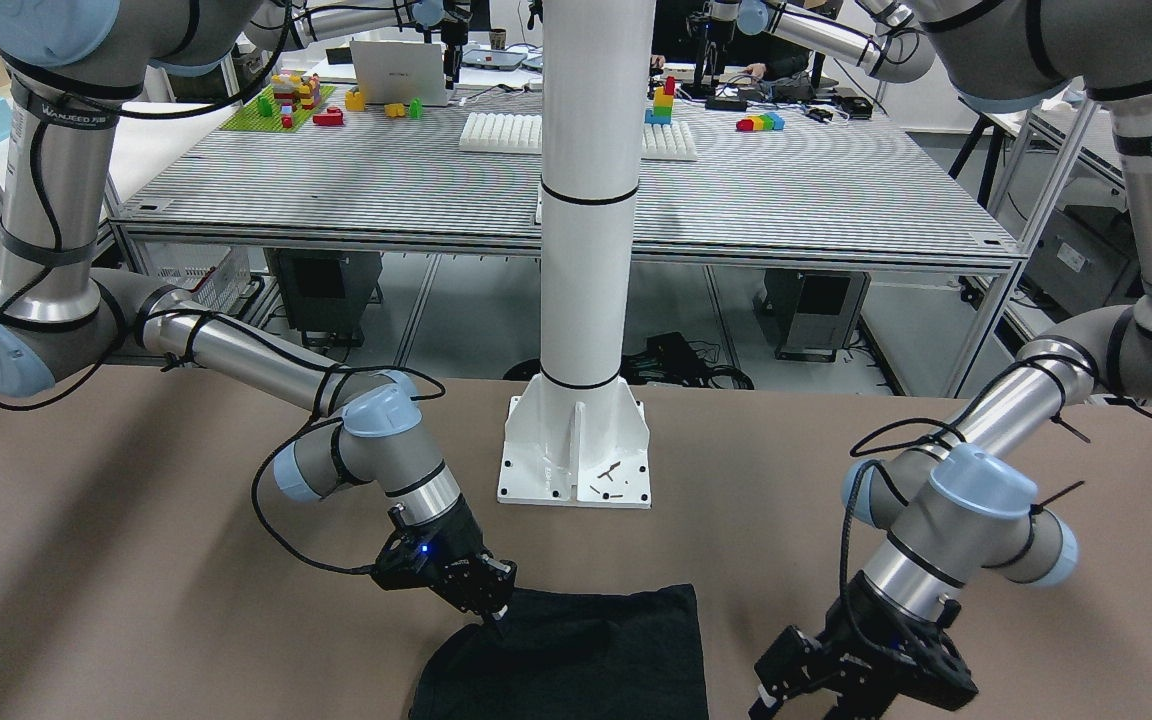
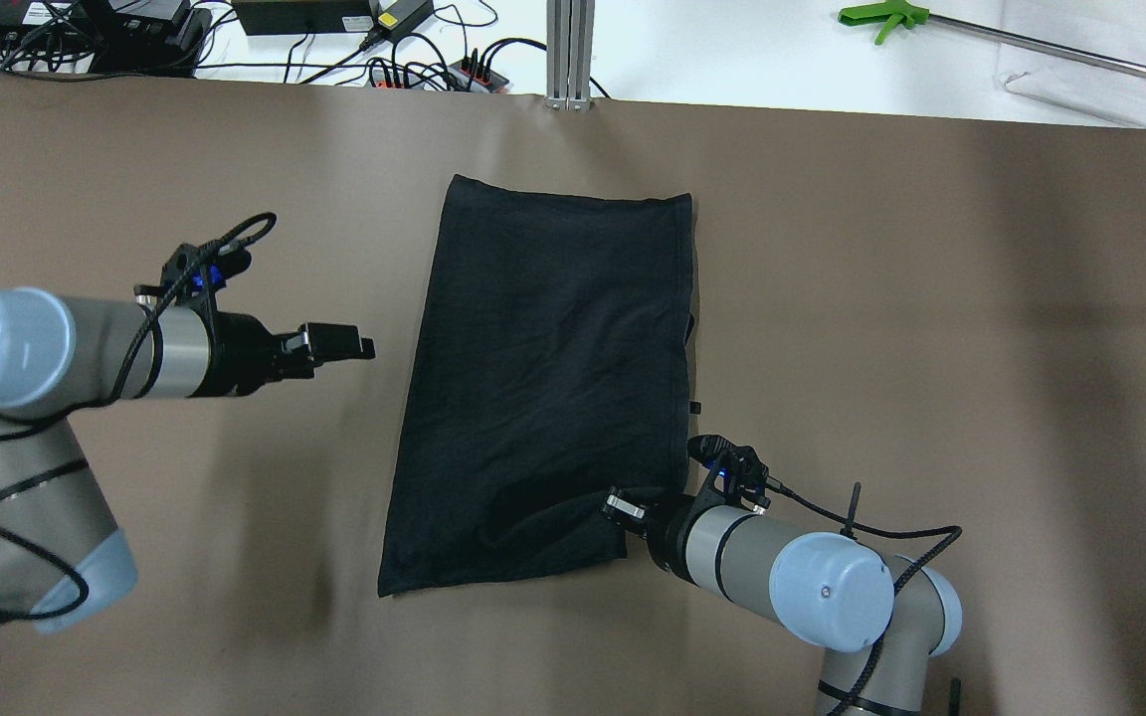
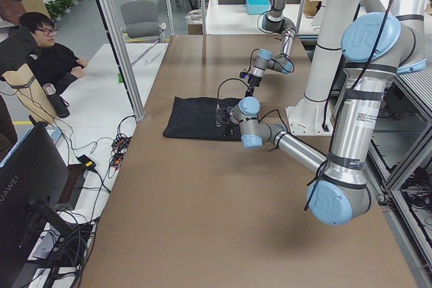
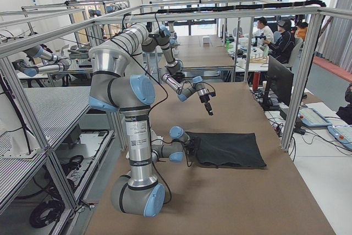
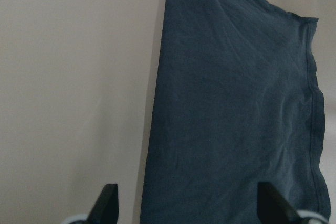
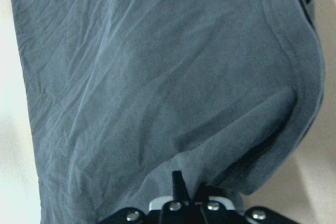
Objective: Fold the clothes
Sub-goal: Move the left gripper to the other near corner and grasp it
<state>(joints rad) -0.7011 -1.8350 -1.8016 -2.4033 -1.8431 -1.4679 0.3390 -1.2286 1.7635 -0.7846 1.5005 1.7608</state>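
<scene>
Overhead exterior: right tool is clamping the clothes' near right corner; left tool, spread apart, is hovering beside the clothes' long left edge.

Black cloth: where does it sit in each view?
Front-facing: black cloth bottom centre, cut off by the edge.
Overhead: cloth centre.
Exterior left: cloth centre-left.
Exterior right: cloth lower centre-right.
Left wrist: cloth right half.
Right wrist: cloth fills most.
Landmark: right gripper gripping its corner.
</scene>
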